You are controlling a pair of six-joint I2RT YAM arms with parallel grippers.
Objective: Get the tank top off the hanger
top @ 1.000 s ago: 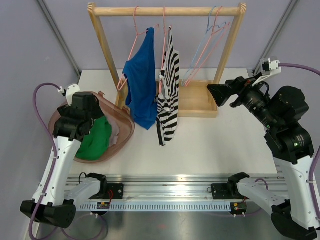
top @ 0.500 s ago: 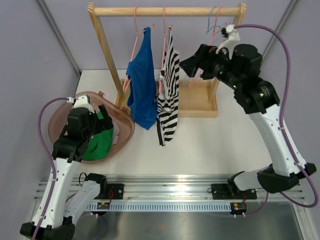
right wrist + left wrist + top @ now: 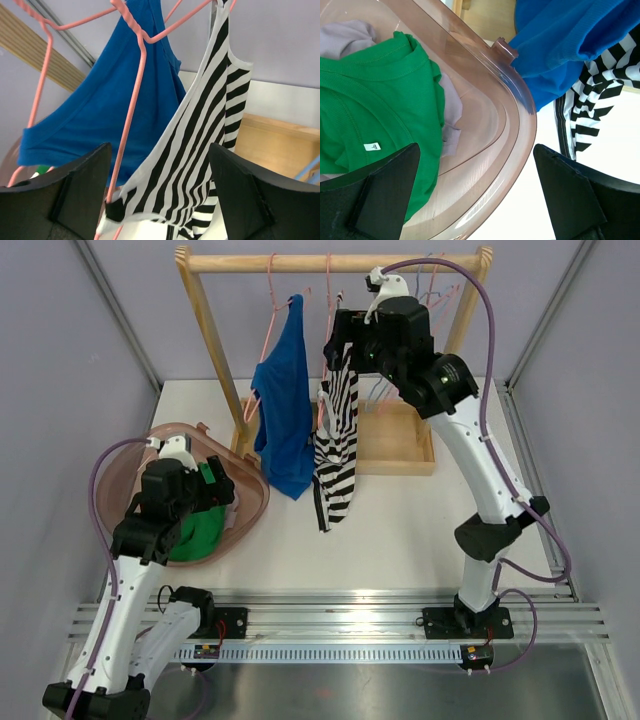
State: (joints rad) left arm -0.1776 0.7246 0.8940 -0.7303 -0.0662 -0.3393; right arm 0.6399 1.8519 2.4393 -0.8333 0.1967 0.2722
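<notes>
1. As your right arm swung in from the right side of the table, the right gripper [image 3: 338, 340] moved across to the wooden rack [image 3: 330, 260]. It ended just beside the upper part of the striped tank top [image 3: 335, 450], fingers spread wide, the fabric already between them.
2. Your left gripper [image 3: 212, 488] dropped back over the basket [image 3: 255, 502], fingers apart too and empty, with the green garment [image 3: 195, 530] lying below it.
3. So the reach looked done and the grasp had just begun. The striped tank top hung on its pink hanger [image 3: 328, 290] from the rail, between the blue tank top [image 3: 283, 410] on its left and the empty hangers [image 3: 435, 280] on its right. I judged the striped one your target, though the wrist view framed both.
4. Watch the edges: in that wrist view a pink wire [image 3: 132, 85] ran down just left of the stripes, an easy snag. The rail sat close above, and the empty hangers crowded your arm's right side.
5. Open room lay on the near side, over bare table [image 3: 420, 530], so that was probably the way to draw the fabric off.
</notes>
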